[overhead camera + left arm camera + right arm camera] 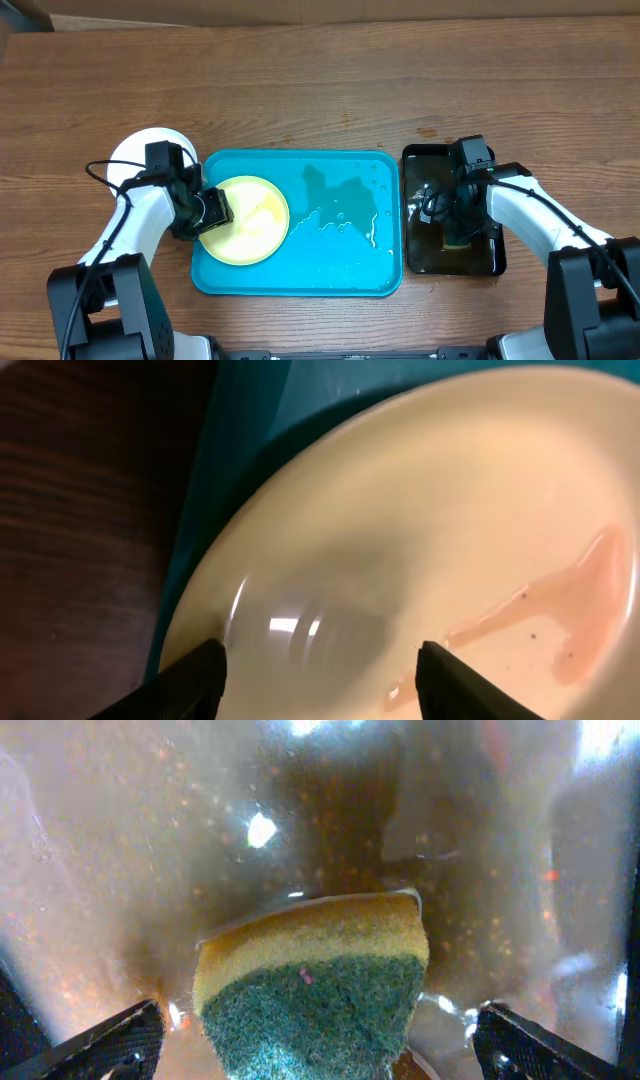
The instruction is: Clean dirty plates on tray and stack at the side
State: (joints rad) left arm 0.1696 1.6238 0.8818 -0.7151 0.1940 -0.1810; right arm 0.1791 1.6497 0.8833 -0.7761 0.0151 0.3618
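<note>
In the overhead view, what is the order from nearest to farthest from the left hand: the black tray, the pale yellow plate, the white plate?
1. Pale yellow plate, right at the left hand.
2. White plate, on the table, farther left.
3. Black tray, far right.

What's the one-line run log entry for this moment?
left gripper open over smeared pale yellow plate on turquoise tray | right gripper open, sponge between fingers, in black tray | white plate left of tray

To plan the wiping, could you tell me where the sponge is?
Overhead, the sponge sits in the black tray, right of the blue tray, under the right claw.
</note>
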